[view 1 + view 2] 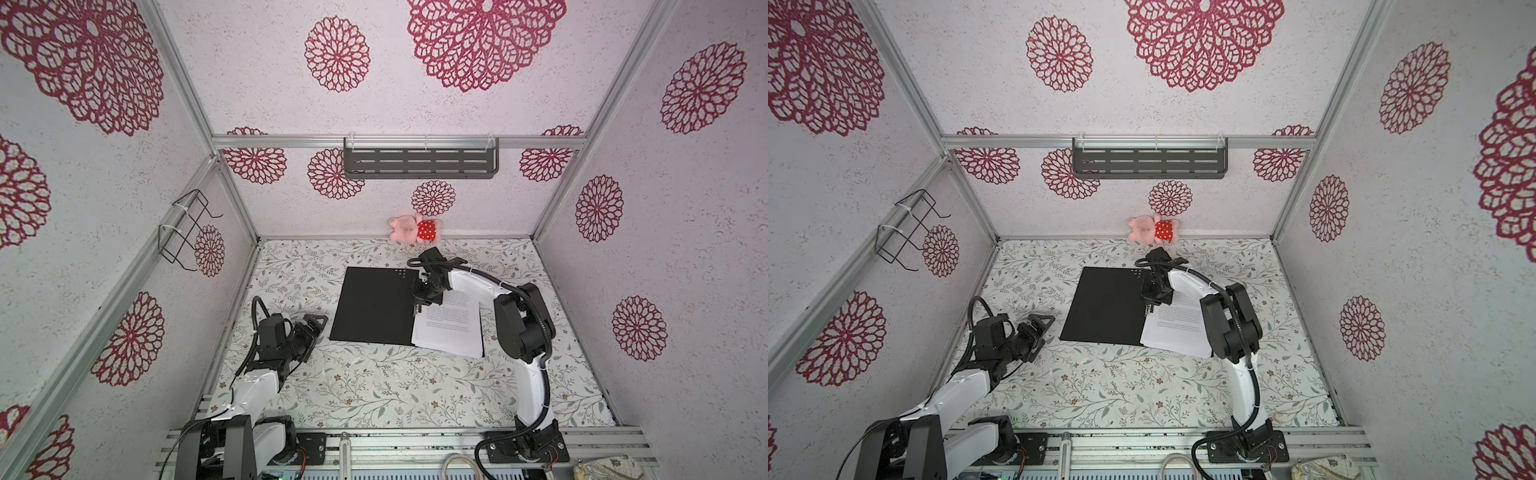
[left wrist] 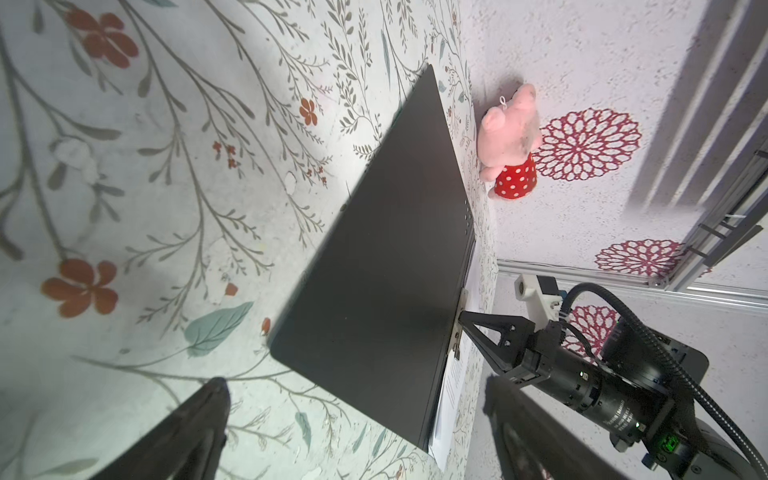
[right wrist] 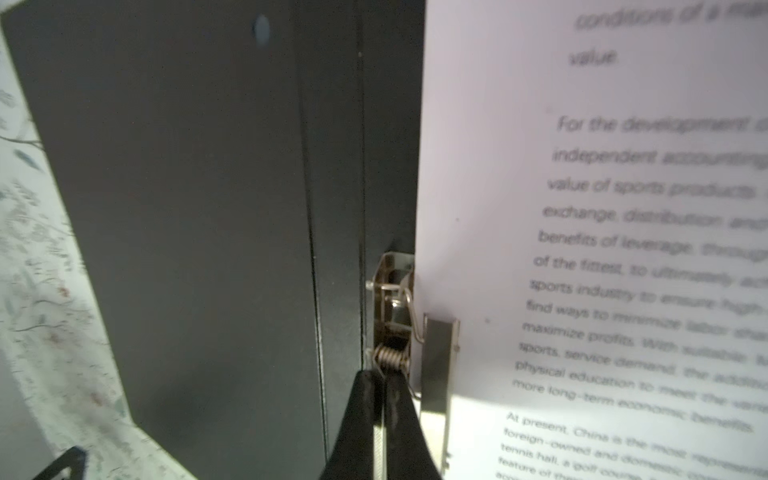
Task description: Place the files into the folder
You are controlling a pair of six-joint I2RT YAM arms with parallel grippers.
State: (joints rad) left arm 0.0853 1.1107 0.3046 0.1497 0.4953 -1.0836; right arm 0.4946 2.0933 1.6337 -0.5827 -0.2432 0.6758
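Observation:
The folder [image 1: 374,307] [image 1: 1108,307] lies open on the floral table, black inside up. The files [image 1: 451,328] [image 1: 1177,328], white printed sheets, lie stacked on its right half, slightly askew past the lower edge. My right gripper [image 1: 417,309] [image 1: 1148,308] points down at the spine. In the right wrist view it [image 3: 384,378] is shut, its tips against the spring of the metal spine clip [image 3: 395,316] beside the files [image 3: 623,249]. My left gripper [image 1: 318,322] [image 2: 355,384] hovers open, left of the folder [image 2: 386,270], holding nothing.
A pink plush pig [image 1: 411,228] in a red dotted dress leans on the back wall behind the folder. A dark slotted shelf [image 1: 419,162] hangs on that wall. A wire rack [image 1: 187,228] sits on the left wall. Walls enclose the table on three sides.

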